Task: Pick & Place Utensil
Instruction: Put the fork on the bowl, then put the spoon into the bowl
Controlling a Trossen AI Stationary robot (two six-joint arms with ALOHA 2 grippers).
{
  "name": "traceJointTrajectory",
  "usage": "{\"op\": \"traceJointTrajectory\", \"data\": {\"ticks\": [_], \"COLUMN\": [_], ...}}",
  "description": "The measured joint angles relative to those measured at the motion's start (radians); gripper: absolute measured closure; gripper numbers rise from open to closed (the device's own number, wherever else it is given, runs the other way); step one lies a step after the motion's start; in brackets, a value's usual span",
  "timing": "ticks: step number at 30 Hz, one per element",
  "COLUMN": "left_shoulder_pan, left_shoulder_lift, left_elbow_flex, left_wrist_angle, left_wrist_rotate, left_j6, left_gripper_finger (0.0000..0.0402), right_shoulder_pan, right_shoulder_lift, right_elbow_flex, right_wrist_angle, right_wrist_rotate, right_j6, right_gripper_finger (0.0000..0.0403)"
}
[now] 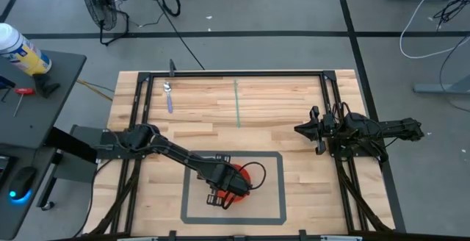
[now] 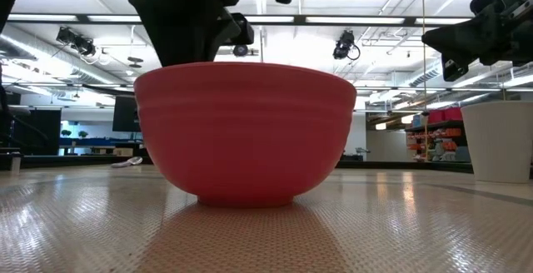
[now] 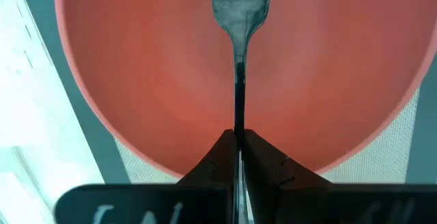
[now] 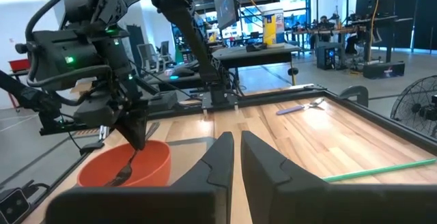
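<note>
A red bowl (image 1: 248,173) (image 2: 246,131) (image 3: 136,80) (image 4: 153,161) stands on its base inside a grey taped rectangle near the table's near edge. My left gripper (image 1: 228,192) (image 3: 238,138) (image 4: 136,136) hangs over the bowl, shut on a metal fork (image 3: 239,19) (image 4: 125,173). The fork's head reaches down inside the bowl. My right gripper (image 1: 308,131) (image 4: 235,152) waits shut above the table's right side, pointing left and holding nothing. My left gripper pinches the fork's thin handle (image 3: 238,118) between its two fingertips (image 3: 222,152), coming from above and pointing down. The fingers lie along the handle. The fork hangs below them, slanting, with its head (image 4: 121,177) inside the bowl; whether it touches the bowl's floor I cannot tell.
A spoon with a purple handle (image 1: 169,96) (image 4: 300,106) lies flat near the table's far left corner. A green tape line (image 1: 237,105) runs down the table's middle. A black frame (image 1: 235,73) borders the wooden top. The middle and far right of the table are bare wood.
</note>
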Motion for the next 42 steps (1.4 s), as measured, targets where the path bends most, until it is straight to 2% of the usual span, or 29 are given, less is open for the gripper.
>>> {"op": "traceJointTrajectory", "data": {"ticks": [6,16,29,38,42], "left_shoulder_pan": [0.0,0.0,0.0,0.0,-0.006], "left_shoulder_lift": [0.001,0.001,-0.003,-0.077,-0.178], "left_elbow_flex": [0.0,0.0,0.0,0.002,0.002], "left_wrist_angle": [0.002,0.004,0.007,0.014,0.007], "left_wrist_rotate": [0.0,-0.011,-0.012,-0.025,-0.131], "left_j6": [0.0,0.0,0.002,0.031,0.031], "left_gripper_finger": [0.0375,0.0317,0.0322,0.0293,0.0293], "right_shoulder_pan": [0.0,0.0,0.0,0.0,0.0], "right_shoulder_lift": [0.0,0.0,0.0,0.0,0.0], "right_elbow_flex": [0.0,0.0,0.0,0.0,0.0], "right_wrist_angle": [0.0,0.0,0.0,0.0,0.0], "right_wrist_rotate": [0.0,0.0,0.0,0.0,0.0], "right_j6": [0.0,0.0,0.0,0.0,0.0], "right_gripper_finger": [0.0368,0.0368,0.0368,0.0368,0.0368]}}
